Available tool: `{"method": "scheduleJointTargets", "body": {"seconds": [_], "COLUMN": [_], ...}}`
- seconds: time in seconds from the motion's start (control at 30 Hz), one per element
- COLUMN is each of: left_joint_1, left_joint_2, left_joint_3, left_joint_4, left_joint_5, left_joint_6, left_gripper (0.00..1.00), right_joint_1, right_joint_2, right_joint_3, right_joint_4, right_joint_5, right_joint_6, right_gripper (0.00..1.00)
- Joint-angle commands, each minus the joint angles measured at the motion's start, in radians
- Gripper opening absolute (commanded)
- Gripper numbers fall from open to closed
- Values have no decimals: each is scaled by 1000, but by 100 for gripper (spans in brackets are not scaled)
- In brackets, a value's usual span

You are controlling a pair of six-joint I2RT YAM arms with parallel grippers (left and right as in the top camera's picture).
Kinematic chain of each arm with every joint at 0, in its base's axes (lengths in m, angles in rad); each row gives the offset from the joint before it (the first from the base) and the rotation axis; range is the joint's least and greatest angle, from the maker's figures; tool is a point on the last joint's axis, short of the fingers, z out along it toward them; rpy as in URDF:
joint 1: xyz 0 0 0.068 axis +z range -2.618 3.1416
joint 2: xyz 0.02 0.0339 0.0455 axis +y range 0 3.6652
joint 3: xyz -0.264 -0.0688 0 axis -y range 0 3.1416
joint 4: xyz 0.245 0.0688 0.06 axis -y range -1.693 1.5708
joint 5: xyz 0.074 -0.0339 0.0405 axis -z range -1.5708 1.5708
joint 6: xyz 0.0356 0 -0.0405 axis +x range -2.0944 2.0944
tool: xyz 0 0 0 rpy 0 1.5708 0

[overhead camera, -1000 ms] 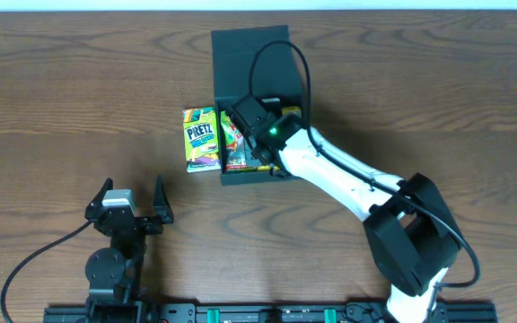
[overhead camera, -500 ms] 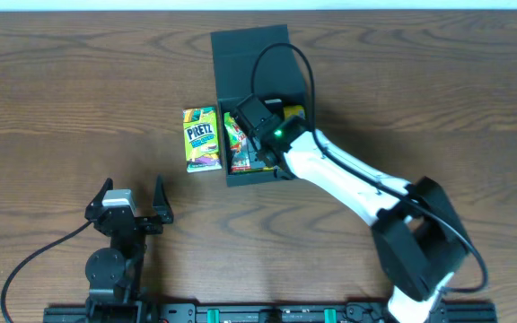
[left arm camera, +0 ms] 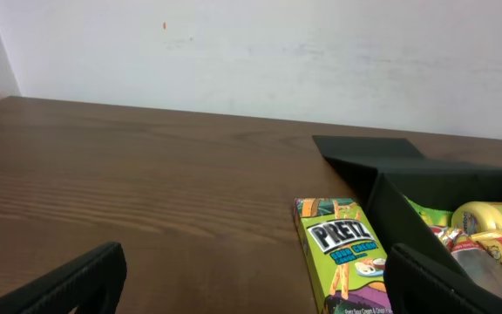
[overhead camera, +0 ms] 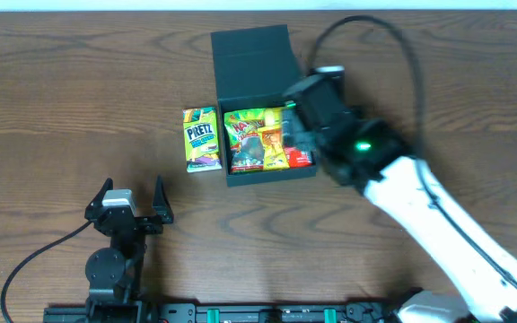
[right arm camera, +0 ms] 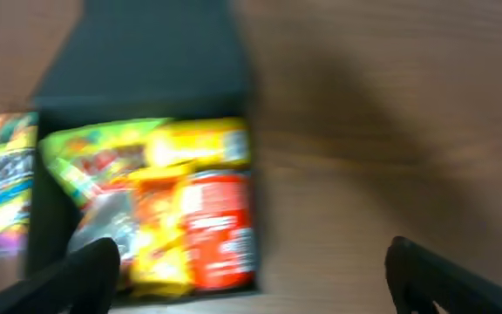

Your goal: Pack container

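Dark wood-grain surface [overhead camera: 61, 90] all round, pale wall behind it in the left wrist view. Roughly mid-surface sits the dark teal-black matte square cardboard container [overhead camera: 267, 178]. It's seen opening-up, with its hinged flap lid [overhead camera: 253, 63] thrown back off the far side. With the flap out like that, the long axis runs near-to-far, hinge at the far end. The body alone looks about square.

Inside the container, colourful crinkly snack packs [overhead camera: 263, 144] in green, yellow and red are seen covering pretty much the whole floor. Just beside the container's left wall lies a small yellow-green Pretz box [overhead camera: 201, 139], its long side parallel to that wall. Whether the two are touching can't be told.

The right pincer [right arm camera: 251, 253] is caught blurred over the container's right edge, fingers spread wide with nothing held. The left pincer [overhead camera: 133, 187] is parked well apart from the container on its near-left side, also spread wide and empty.

Judging by that, the filling step looks nearly done, with the Pretz box the one item left outside. The next move would probably call for that box to be gripped across its narrow width and laid on top of the packs, since little free floor is seen. After that the flap would need to be swung forward over the opening. A tall pile could keep the lid from seating, so flat placement is advised.
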Motion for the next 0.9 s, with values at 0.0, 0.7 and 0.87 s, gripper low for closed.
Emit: {"method": "scheduleJointTargets", "body": {"seconds": [0.0,0.7,0.87], "left_joint_1": [4,4,4], "left_joint_2": [-6,-6,-6], "left_joint_3": [-15,-15,-15], "left_joint_4": [-53,-53,-53], "left_joint_5": [-8,-8,-8], "left_joint_6": [3,3,3], "left_gripper": [95,96,95], "right_joint_1": [-93,-558,-570], "right_joint_2": [-88,-672,-755], "right_joint_3": [-70,-774,-1017], "right_joint_4": [0,410,710], "right_joint_5": [48,-721,-714], "right_joint_6": [-8,-632,-632], "right_gripper": [99,99,99]}}
